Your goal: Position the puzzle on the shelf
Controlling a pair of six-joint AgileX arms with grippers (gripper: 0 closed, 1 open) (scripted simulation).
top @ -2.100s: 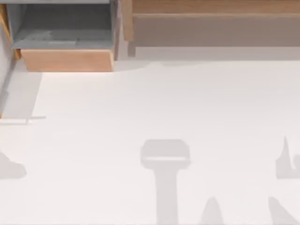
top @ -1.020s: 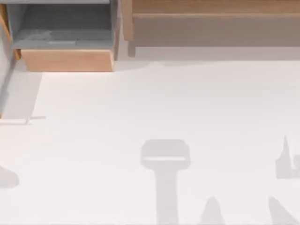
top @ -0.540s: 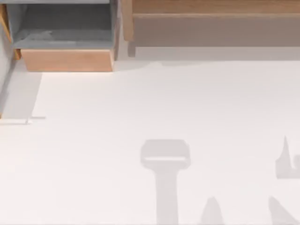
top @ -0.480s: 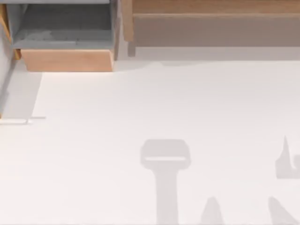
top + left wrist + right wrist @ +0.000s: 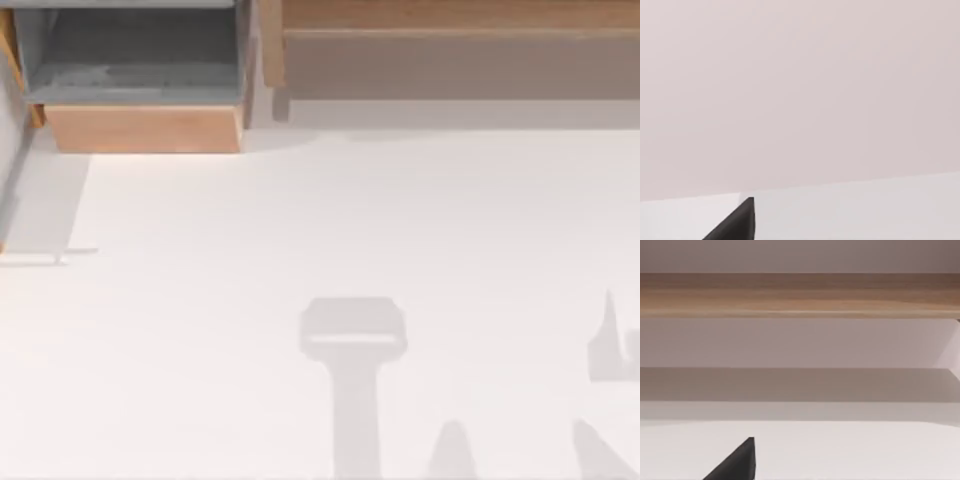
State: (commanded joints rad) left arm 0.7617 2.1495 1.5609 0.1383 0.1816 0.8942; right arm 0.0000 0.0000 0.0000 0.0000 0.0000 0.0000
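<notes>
My right gripper (image 5: 735,462) faces the shelf (image 5: 800,295); whether my pincers are released or clenched, I cannot tell.

Wooden shelf (image 5: 450,15) and grey-lined box (image 5: 140,128) along white table's (image 5: 300,220) far edge.

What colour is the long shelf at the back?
The shelf is light-brown wood, with a grey-brown recess below. The right wrist view shows it best.
</notes>
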